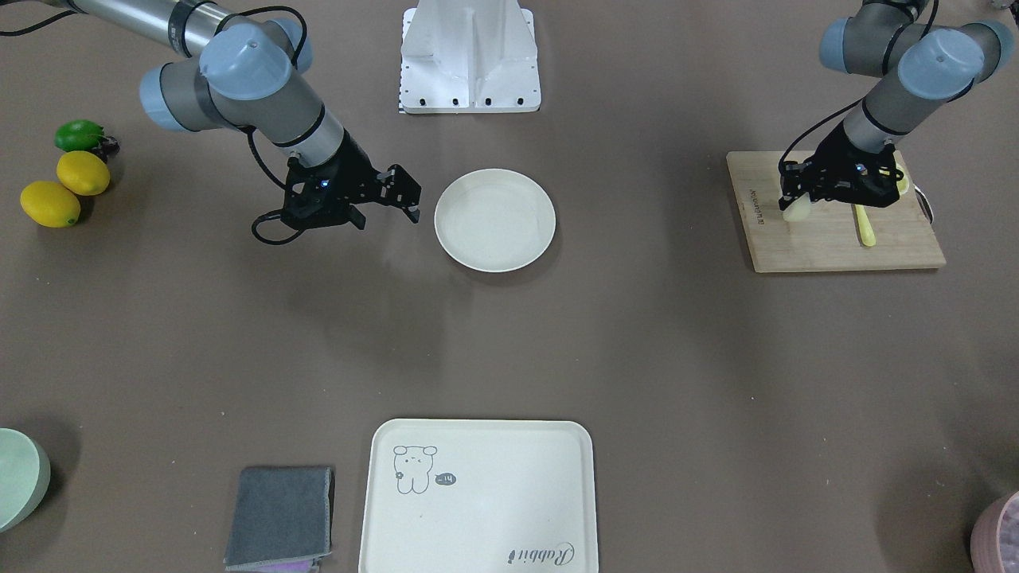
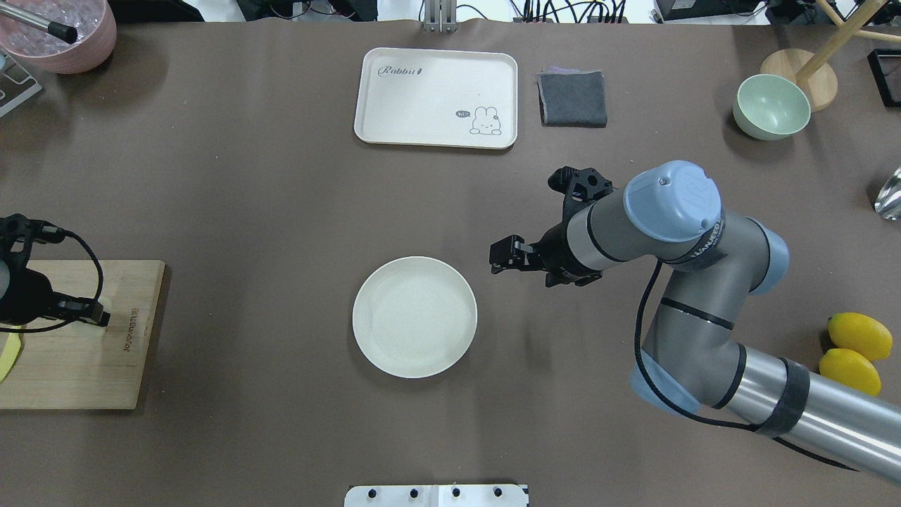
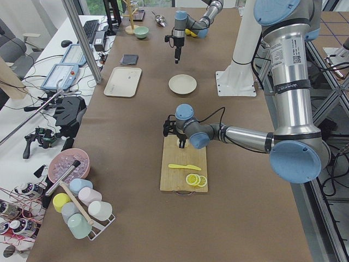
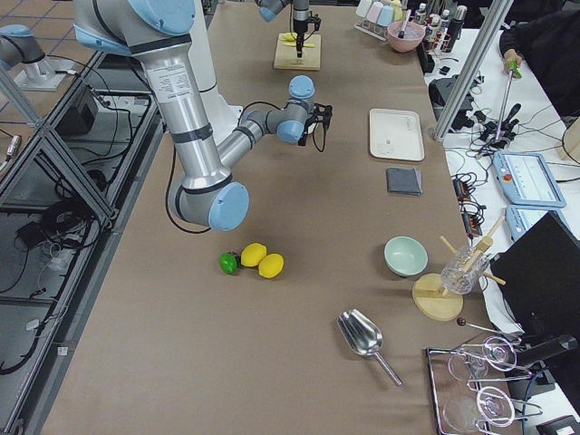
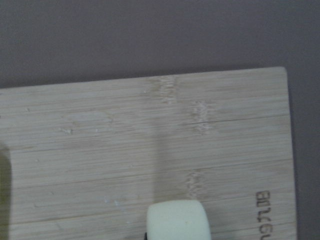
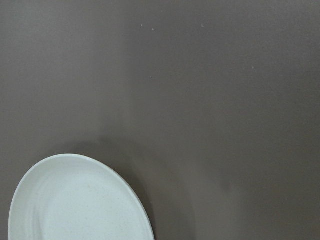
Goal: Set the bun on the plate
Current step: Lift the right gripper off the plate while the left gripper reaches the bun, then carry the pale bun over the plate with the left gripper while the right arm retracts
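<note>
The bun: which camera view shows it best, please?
The exterior front-facing view: the bun shows in the left gripper over the cutting board. The left wrist view crops it at the bottom edge; the overhead and side views hardly show it.

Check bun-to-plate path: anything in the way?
Nothing visible. The bun sits at the left gripper on the cutting board; only bare table lies between the board and the plate. The right gripper hovers beside the plate on its far side from the board, off that path.
</note>
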Tool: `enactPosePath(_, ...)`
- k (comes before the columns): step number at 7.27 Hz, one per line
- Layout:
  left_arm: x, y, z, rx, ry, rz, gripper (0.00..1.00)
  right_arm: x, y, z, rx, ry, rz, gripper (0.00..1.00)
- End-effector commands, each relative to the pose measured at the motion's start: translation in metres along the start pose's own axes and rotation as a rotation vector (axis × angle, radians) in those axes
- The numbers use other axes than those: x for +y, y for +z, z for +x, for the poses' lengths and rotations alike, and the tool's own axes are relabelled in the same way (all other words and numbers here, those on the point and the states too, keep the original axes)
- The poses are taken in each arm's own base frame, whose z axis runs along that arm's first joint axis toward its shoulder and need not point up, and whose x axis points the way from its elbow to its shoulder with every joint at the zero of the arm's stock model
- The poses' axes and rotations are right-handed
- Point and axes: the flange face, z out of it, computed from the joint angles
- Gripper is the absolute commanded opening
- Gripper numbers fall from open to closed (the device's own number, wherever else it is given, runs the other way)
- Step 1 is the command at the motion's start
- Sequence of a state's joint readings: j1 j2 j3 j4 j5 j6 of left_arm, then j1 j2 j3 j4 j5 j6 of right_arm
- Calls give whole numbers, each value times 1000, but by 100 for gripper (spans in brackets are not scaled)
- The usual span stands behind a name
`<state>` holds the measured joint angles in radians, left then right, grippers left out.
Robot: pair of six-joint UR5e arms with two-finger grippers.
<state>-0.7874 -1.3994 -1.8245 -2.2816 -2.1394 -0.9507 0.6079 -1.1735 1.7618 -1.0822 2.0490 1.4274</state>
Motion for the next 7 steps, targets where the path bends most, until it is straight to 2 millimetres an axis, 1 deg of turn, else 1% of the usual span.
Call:
enactPosePath(1, -31, -8, 106, 138, -69, 36, 16, -63, -60, 65, 11, -59, -8, 100)
enactPosePath(2, -37, 3, 166, 181, -86, 5, 16, -85, -82, 117, 45, -88, 1, 100)
enactPosePath(3, -69, -10, 247, 193, -134, 15, 16, -97, -102, 176, 92, -121, 13, 100)
enactPosePath(4, -68, -3, 336, 144, -145, 18, 16, -100, -114, 223, 135, -172, 17, 100)
enactPosePath(5, -66, 10, 396, 88, -131, 54, 17, -103, -132, 262, 158, -198, 18, 100)
enactPosePath(6, -52, 29, 416, 76, -123, 51, 17, -101, -141, 291, 180, -213, 15, 100)
enactPosePath(7, -55, 36, 443, 84, -118, 44, 17, -99, -146, 312, 197, -233, 11, 100)
